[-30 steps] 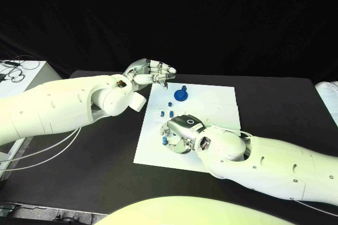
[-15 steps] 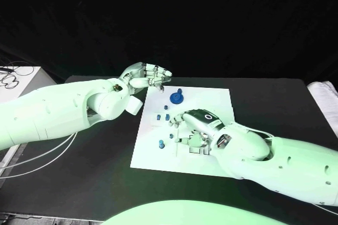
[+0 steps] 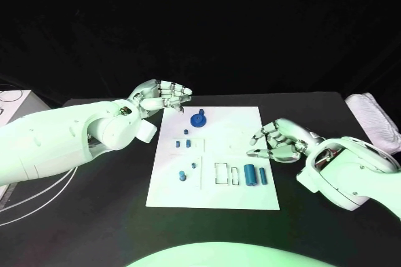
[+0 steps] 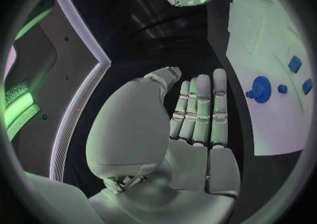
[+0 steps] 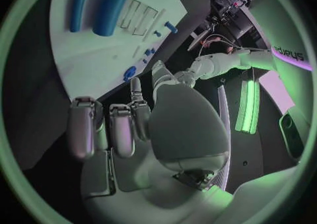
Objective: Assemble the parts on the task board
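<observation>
The white task board (image 3: 213, 191) lies mid-table. On it sit a blue disc with a peg (image 3: 198, 119), several small blue parts (image 3: 183, 143) and two blue cylinders (image 3: 255, 175) lying side by side next to two empty slots (image 3: 227, 174). My left hand (image 3: 163, 95) hovers off the board's far left corner, fingers loosely bent, holding nothing. The left wrist view shows the left hand (image 4: 195, 123) bare, with the disc (image 4: 261, 88) beyond it. My right hand (image 3: 274, 144) hangs over the board's right edge, fingers half curled, holding nothing. The right wrist view shows the cylinders (image 5: 105, 6) ahead of the right hand (image 5: 122, 129).
A white folded thing (image 3: 374, 121) lies at the table's right edge. A white box (image 3: 13, 100) and pale cables (image 3: 37, 189) are off the left side. My bulky left forearm (image 3: 58, 142) lies along the board's left side.
My right hand has drawn back from the board's middle to its right edge, uncovering the two cylinders. The left hand keeps its place; the camera has shifted.
</observation>
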Controlling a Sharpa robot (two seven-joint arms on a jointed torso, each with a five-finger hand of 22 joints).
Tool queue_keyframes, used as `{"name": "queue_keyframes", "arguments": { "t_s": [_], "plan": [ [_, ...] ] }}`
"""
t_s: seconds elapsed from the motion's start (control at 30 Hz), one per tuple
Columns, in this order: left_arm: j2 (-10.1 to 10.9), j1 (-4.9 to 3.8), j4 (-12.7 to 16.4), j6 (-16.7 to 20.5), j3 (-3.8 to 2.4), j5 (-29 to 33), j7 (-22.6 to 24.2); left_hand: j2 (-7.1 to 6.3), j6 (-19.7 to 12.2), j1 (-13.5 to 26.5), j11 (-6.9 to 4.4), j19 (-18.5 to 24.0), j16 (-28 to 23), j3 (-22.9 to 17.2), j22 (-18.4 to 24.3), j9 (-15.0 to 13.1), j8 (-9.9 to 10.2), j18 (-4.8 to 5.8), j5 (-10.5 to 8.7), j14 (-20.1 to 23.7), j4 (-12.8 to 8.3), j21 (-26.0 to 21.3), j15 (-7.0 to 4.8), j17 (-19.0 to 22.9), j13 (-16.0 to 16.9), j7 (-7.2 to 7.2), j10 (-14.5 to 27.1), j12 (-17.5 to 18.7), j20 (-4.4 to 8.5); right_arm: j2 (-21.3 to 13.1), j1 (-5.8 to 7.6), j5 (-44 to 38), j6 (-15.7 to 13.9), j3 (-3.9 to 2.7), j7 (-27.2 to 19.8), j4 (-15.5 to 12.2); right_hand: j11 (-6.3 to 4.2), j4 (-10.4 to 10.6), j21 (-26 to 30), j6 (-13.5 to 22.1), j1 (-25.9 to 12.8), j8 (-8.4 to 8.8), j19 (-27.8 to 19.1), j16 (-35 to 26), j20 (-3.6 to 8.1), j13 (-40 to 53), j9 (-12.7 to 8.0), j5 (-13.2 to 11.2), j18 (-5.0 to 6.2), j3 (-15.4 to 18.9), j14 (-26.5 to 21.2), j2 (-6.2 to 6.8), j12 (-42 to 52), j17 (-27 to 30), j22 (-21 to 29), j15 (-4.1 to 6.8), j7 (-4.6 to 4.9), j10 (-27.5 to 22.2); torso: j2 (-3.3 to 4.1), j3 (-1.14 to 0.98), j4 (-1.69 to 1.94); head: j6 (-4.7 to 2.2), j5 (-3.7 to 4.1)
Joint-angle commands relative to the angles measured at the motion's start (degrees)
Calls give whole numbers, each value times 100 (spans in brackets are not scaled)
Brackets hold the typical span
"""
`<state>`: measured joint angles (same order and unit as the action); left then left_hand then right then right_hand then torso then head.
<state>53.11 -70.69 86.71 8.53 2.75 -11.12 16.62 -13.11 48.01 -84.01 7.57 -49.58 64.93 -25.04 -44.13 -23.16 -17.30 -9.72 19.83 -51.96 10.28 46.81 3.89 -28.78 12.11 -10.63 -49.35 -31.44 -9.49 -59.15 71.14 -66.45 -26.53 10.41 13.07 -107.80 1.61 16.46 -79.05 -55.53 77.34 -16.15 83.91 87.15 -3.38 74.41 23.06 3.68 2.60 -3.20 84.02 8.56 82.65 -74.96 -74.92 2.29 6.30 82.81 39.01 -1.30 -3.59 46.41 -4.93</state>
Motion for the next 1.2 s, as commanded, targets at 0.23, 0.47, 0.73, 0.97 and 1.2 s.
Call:
{"name": "queue_keyframes", "arguments": {
  "t_s": [0.23, 0.47, 0.73, 0.97, 1.2],
  "plan": [
    [35, 12, 66, -235, -4, -87, 334, -22, 36, 5, -18, 216, -37, 21, 45, 8, -6, -53, 33, 78, -7, -153, 5, 18, 20, 17, -79, -74, -15, -465, -91, 418, 118, 71, 1002, -288, -16, 13, -538, -98, -208, -98, 538, 139, 42, 628, 6, 64, -167, 114, 509, -255, 209, -1054, -1383, 37, -27, 178, -15, 4, -37, -30, 188],
    [23, 15, 83, -221, -3, -63, 345, -11, 45, 16, -18, 230, -34, 22, 52, 9, -10, -55, 29, 74, 4, -171, 5, 17, 22, 14, -93, -83, -18, -312, -275, 35, 45, 101, 1513, -274, -35, 24, -636, -123, -459, -149, 550, 159, 55, 668, 1, 120, -182, 313, 518, -189, 196, -1114, -1404, 52, -50, 185, -18, 7, -29, -6, 173],
    [12, 16, 89, -217, -3, -50, 328, -7, 47, 17, -19, 231, -32, 22, 53, 9, -10, -56, 28, 72, 5, -174, 4, 17, 22, 13, -96, -84, -18, -30, -496, -241, 106, 109, 1829, -120, -54, 18, -724, -155, -618, -218, 559, 176, 66, 724, 3, 460, -196, 558, 528, -239, 186, -1170, -1423, 66, -74, 205, -12, 12, -29, 15, 119],
    [15, 15, 95, -218, -3, -46, 310, -3, 49, 19, -19, 232, -30, 21, 55, 9, -11, -57, 27, 69, 8, -178, 4, 17, 22, 12, -98, -86, -18, 161, -564, -478, 94, 110, 1884, -59, -55, 17, -743, -159, -619, -222, 562, 185, 66, 727, 4, 464, -200, 567, 534, -239, 187, -1199, -1427, 67, -76, 207, -14, 5, -43, 36, 109],
    [15, 15, 100, -221, -3, -41, 302, -3, 49, 19, -19, 232, -30, 21, 55, 9, -11, -57, 27, 69, 8, -178, 4, 17, 22, 12, -98, -86, -18, 319, -595, -684, 143, 110, 1936, 40, -57, 10, -788, -163, -609, -228, 567, 191, 67, 739, 4, 473, -207, 587, 537, -231, 191, -1216, -1437, 68, -78, 213, -10, -3, -37, 50, 102]
  ]
}}
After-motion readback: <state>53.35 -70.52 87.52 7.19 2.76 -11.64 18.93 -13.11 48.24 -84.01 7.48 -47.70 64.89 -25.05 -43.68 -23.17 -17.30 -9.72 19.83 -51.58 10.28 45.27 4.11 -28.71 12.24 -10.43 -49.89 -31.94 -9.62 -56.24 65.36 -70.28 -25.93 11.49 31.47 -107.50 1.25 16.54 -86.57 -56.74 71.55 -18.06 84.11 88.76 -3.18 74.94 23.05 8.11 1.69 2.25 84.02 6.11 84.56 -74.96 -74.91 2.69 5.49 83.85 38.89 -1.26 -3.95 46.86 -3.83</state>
